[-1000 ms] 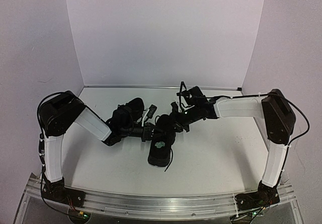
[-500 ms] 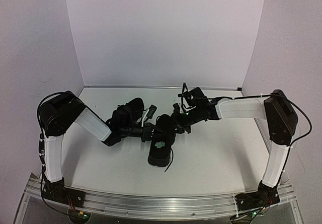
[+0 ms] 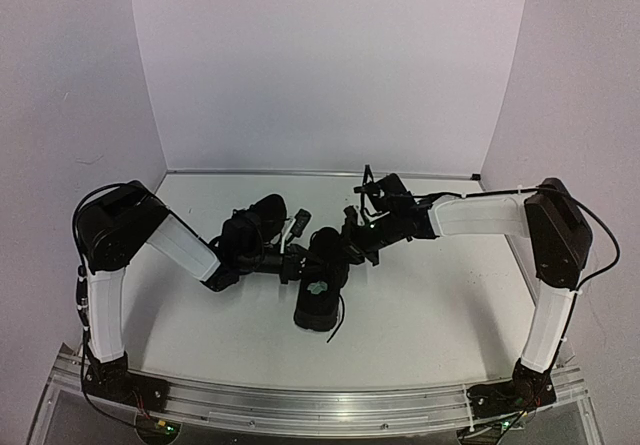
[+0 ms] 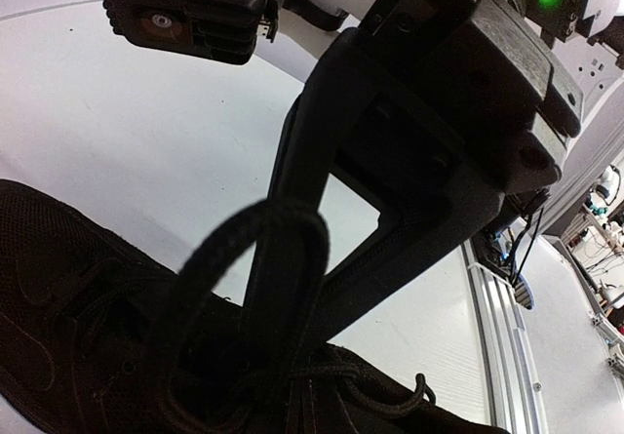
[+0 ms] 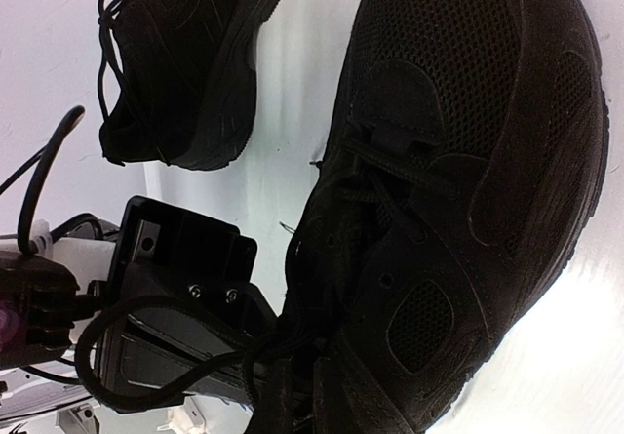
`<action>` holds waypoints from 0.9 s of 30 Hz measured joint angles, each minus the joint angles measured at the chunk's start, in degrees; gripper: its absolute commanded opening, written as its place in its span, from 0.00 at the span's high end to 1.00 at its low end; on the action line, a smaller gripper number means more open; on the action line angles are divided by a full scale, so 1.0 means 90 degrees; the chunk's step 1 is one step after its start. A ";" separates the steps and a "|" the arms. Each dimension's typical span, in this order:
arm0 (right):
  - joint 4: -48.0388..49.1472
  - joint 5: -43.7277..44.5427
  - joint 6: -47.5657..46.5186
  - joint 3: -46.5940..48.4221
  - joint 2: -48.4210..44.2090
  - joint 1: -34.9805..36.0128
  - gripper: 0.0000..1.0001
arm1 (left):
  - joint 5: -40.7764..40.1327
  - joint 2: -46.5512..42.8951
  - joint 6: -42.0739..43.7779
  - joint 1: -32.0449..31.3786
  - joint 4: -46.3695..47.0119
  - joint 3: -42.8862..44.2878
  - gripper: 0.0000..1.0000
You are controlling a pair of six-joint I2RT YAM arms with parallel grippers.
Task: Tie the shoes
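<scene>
Now, watch the loop (image 4: 258, 258): as best the wrist views show, your left gripper (image 3: 291, 262) is pressed together on it, just left of the near shoe (image 3: 320, 290). That shoe lies mid-counter (image 3: 430, 305) between the two arms. The far shoe (image 3: 262, 215) sits behind and left of the near shoe, apart from it. Your right gripper (image 3: 350, 245) reaches in at the near shoe's far right side. I cannot tell whether it is spread or pinching lace.

The risk, as I judge it, is that the lace is thin. A pull from either side could slide it out of the pinch and collapse the loop. Both grippers crowd the near shoe's laced end, so a crossing move could knock them together or drag the shoe sideways.

The top view gives you only a black mass there, with no lace readable. The left wrist view shows the loop standing up against the right gripper. Only the right wrist view shows both shoes' uppers, with the far shoe's laces visible.
</scene>
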 measured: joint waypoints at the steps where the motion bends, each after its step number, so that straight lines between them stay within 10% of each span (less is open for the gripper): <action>1: -0.0002 -0.0001 0.0004 -0.0004 0.0000 0.0000 1.00 | -0.0025 -0.0018 0.0027 0.0000 -0.0004 -0.0014 1.00; 27: -0.0337 0.0370 0.0123 -0.0135 -0.0265 0.0120 1.00 | -0.0402 -0.0653 0.1045 0.0036 -0.1015 -0.0091 0.69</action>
